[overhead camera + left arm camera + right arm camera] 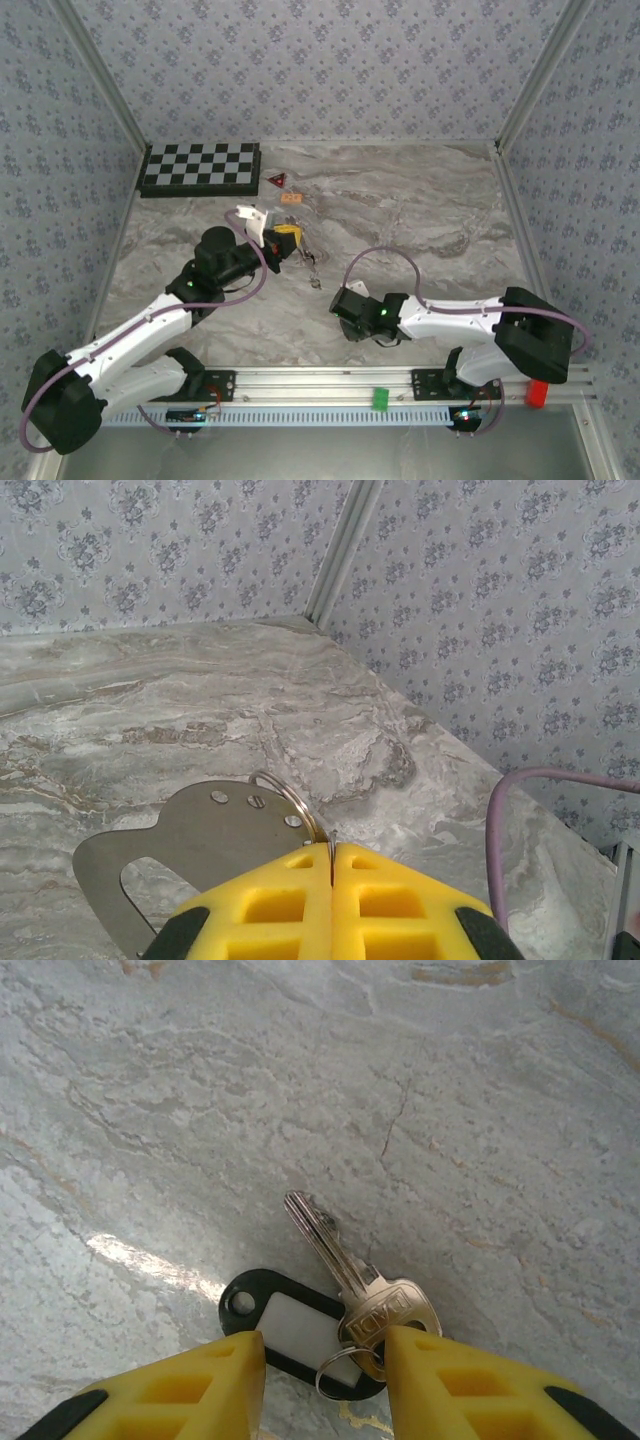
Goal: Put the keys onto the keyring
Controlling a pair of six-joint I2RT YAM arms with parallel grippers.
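Observation:
A silvery key (350, 1270) lies flat on the marble table (200, 1110), joined by a small split ring (340, 1370) to a black plastic tag (290, 1325) with a white label. My right gripper (325, 1345) is open, low over them. Its yellow fingertips (225, 1365) straddle the tag and the key's head, and the right one touches the head. My left gripper (332, 852) is shut on a larger silver keyring (285, 795), which carries a flat grey metal plate (190, 845). In the top view, the left gripper (285, 240) sits up and left of the right gripper (356, 322).
A checkerboard (200, 168) lies at the back left, with a small red triangle (277, 181) and an orange piece (292, 198) beside it. Patterned walls close in the table on three sides. A purple cable (495, 850) loops near the left wrist.

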